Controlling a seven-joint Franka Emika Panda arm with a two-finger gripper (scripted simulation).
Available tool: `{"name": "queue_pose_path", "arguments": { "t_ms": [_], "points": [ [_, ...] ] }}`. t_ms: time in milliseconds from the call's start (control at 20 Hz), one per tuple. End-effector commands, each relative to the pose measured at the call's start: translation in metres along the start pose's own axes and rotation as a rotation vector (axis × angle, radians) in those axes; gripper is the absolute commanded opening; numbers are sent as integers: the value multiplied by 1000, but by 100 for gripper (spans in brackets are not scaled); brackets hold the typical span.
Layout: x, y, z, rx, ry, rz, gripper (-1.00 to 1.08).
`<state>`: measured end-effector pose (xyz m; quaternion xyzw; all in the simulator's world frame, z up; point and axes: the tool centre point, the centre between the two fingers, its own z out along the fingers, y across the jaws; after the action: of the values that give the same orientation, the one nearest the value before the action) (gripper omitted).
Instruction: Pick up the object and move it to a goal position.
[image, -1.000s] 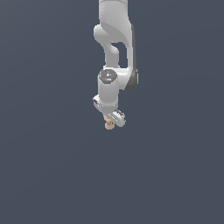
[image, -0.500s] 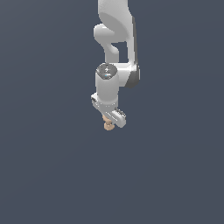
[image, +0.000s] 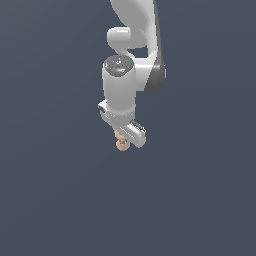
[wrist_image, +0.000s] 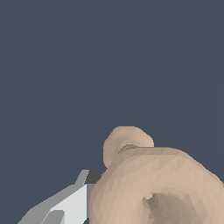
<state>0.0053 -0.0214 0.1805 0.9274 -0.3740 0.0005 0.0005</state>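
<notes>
Gripper (image: 123, 140) fingers pinching the object (image: 121, 141) (tan spool) — lower knob protruding beneath the fingertips, held aloft

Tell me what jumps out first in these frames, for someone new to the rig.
The white arm hangs down from the top centre of the exterior view against a plain dark blue-grey backdrop, with nothing else around it. At its tip a tiny tan spool-like object sticks out below the gripper, apparently pinched between the fingers. In the wrist view that object looms large, right beside one white finger.
</notes>
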Motion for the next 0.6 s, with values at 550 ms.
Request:
{"name": "queue_pose_path", "arguments": {
  "t_ms": [550],
  "points": [
    [46, -38, -85, -1, 0, -1, -100]
  ]
}}
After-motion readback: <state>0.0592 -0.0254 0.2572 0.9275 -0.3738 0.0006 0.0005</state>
